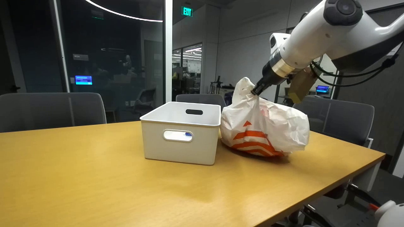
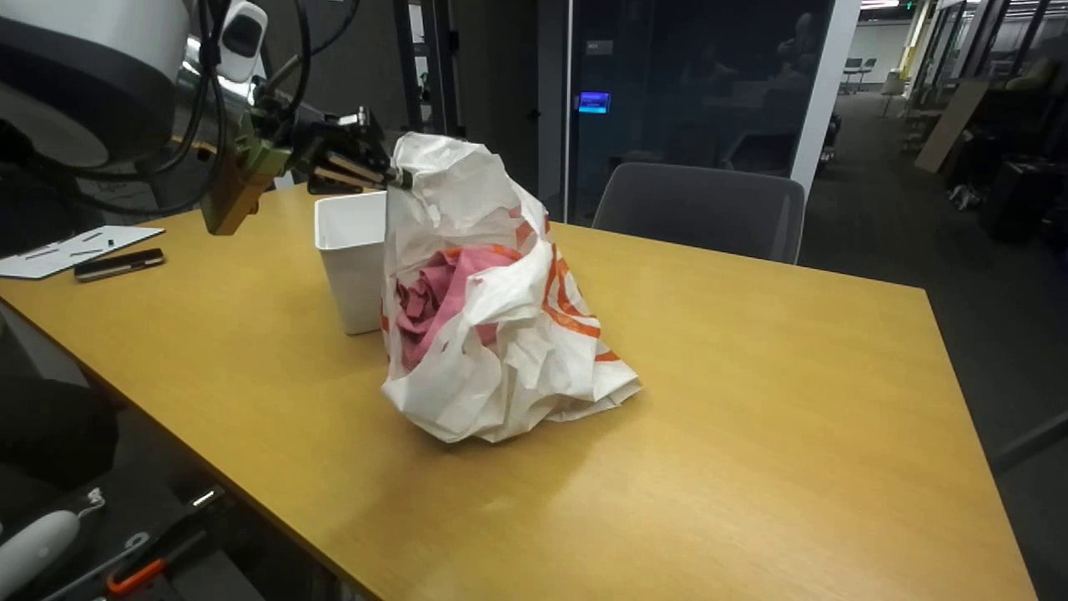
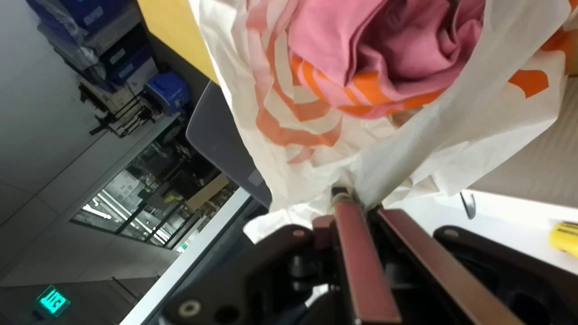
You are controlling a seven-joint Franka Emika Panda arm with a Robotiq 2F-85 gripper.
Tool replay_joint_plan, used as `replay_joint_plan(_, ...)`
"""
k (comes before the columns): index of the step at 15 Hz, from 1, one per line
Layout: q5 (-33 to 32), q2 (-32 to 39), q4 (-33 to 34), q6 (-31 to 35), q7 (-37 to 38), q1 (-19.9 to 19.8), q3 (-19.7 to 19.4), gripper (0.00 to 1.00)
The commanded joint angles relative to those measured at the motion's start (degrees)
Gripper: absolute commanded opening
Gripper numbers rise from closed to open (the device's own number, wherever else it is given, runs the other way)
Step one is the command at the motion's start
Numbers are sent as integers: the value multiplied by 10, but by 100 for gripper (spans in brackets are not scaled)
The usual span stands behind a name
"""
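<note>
One small pinch does all the holding: in an exterior view I see the fingers [image 1: 259,88] nipping the top of a white bag [image 1: 271,123], its base on the tabletop [image 1: 94,176], just beside a white bin [image 1: 180,153]. I'd go slow, pulling in line w/ the gathered folds; it's thin stuff, prob. plastic, so a jerk could rip it.

Wrist view: fingers pressed tog. on a bit of bag near its edge, so best hold firm & not twist, or it may slip.

In an exterior view the bag looks slumped & v. wrinkled, mouth gaping sideways, crumpled pink cloth [image 2: 450,288] inside, orange stripes down the side. Contents look soft, so the weight could shift w/ any tug; gentle moves suit it, imo.
</note>
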Motion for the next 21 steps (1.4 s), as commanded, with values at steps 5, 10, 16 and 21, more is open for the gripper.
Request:
replay_joint_plan(5, 191, 41, -12, 93, -48, 6, -32, 37)
replay_joint_plan(10, 443, 31, -24, 23, -137, 68, -83, 76)
replay_joint_plan(16, 739, -61, -2, -138, -239, 215, -152, 100)
replay_joint_plan(21, 859, -146, 64, -226, -257, 106, -18, 100)
